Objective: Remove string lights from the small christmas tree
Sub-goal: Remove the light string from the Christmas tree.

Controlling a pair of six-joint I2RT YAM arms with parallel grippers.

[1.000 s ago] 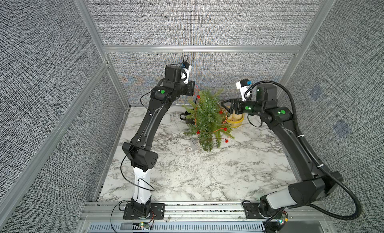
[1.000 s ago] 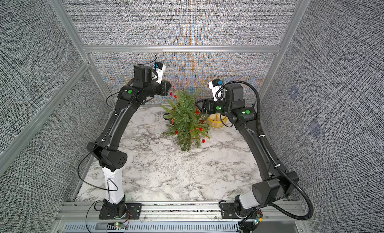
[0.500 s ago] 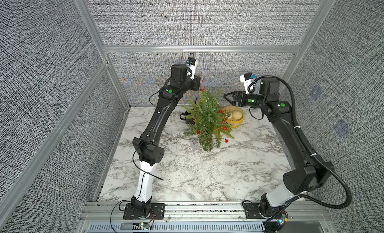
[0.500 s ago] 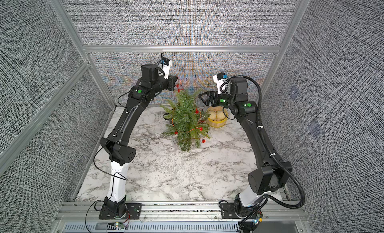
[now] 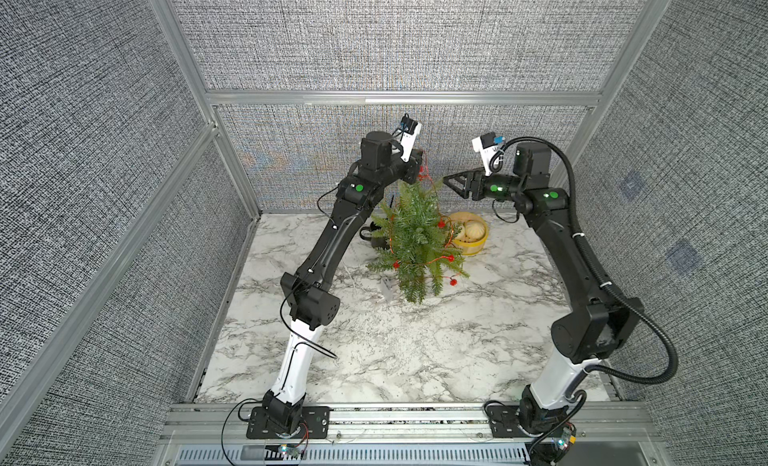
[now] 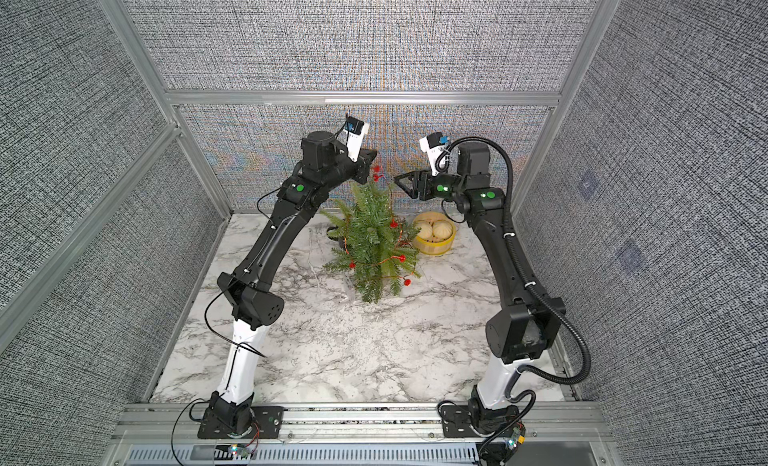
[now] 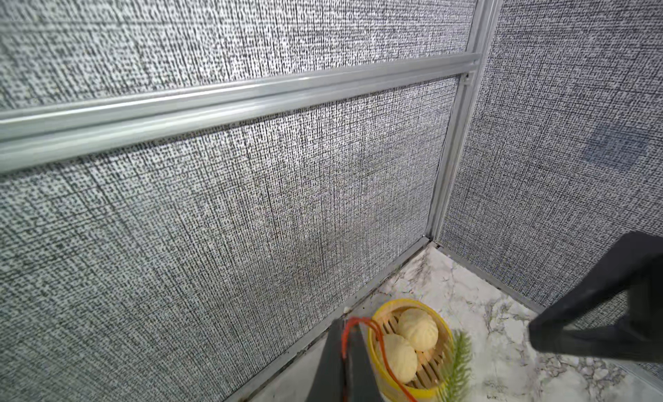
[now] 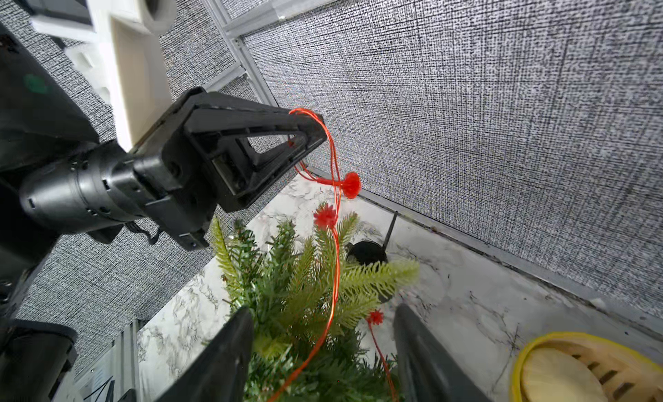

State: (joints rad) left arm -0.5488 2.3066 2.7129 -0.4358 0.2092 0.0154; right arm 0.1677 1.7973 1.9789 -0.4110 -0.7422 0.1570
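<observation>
Red-copper wire of the string lights [image 8: 335,274] now runs from the small christmas tree [image 5: 411,243] up to the left gripper [image 8: 311,131], which has risen above the treetop in the last second with its jaws clamped on the strand. The top loop and two bulbs are therefore lifted clear, while the lower turns still wrap the branches. The right gripper [image 8: 321,310] has climbed from beside the tree to treetop height, jaws well apart and holding nothing, with the hanging wire passing between them.
</observation>
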